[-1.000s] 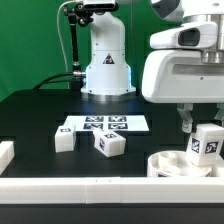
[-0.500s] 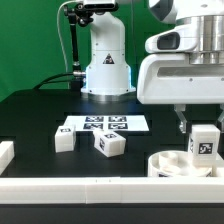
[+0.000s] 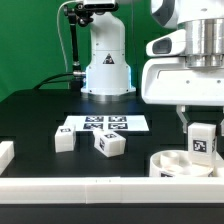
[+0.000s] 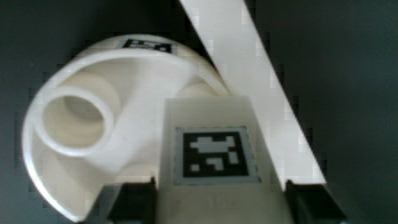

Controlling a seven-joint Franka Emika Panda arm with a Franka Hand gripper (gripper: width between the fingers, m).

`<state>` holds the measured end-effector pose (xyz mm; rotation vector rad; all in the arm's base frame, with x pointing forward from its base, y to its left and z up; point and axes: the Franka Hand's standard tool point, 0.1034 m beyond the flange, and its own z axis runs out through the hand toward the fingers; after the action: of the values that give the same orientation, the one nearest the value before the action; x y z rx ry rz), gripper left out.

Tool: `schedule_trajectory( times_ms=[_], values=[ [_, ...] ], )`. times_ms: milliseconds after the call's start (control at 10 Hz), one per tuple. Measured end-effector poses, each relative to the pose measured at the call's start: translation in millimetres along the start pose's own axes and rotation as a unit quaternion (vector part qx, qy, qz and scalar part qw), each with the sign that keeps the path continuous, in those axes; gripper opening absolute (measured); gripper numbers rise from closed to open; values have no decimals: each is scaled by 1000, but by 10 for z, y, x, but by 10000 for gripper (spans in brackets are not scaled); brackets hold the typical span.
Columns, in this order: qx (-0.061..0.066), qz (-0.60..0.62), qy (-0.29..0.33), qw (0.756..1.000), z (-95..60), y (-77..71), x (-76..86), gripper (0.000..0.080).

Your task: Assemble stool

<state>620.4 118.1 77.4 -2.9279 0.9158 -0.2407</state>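
The round white rimmed disc point(image 3: 185, 163) lies at the exterior view's right near the front rail. My gripper point(image 3: 203, 128) is shut on a white blocky leg point(image 3: 204, 143) with a square tag and holds it upright above the disc. In the wrist view the held leg point(image 4: 217, 140) sits between my dark fingers point(image 4: 128, 200) over the disc point(image 4: 98, 110), beside one of its round sockets. Two more legs lie on the black table: one point(image 3: 63, 141) at the left and one point(image 3: 110, 146) tilted in the middle.
The marker board point(image 3: 104, 125) lies flat behind the loose legs. A long white rail point(image 3: 110, 186) runs along the front edge, with a short white piece point(image 3: 5, 154) at the left. The robot base point(image 3: 107, 70) stands at the back.
The gripper has turned with the leg, which still sits above the disc. The loose legs have not moved.
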Motion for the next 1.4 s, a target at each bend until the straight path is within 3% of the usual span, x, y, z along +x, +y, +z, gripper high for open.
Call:
schedule_trajectory(
  times_ms=[400,600,1100,1300,1400],
  values=[
    [7,107,-8,994,4,7,-3,346],
    [15,205,-17,978,6,11,-8,346],
    [30,411,-41,910,9,-12,-27,346],
    [36,482,-54,874,12,-20,-35,346],
    [40,532,-60,843,19,-22,-25,346]
  ],
)
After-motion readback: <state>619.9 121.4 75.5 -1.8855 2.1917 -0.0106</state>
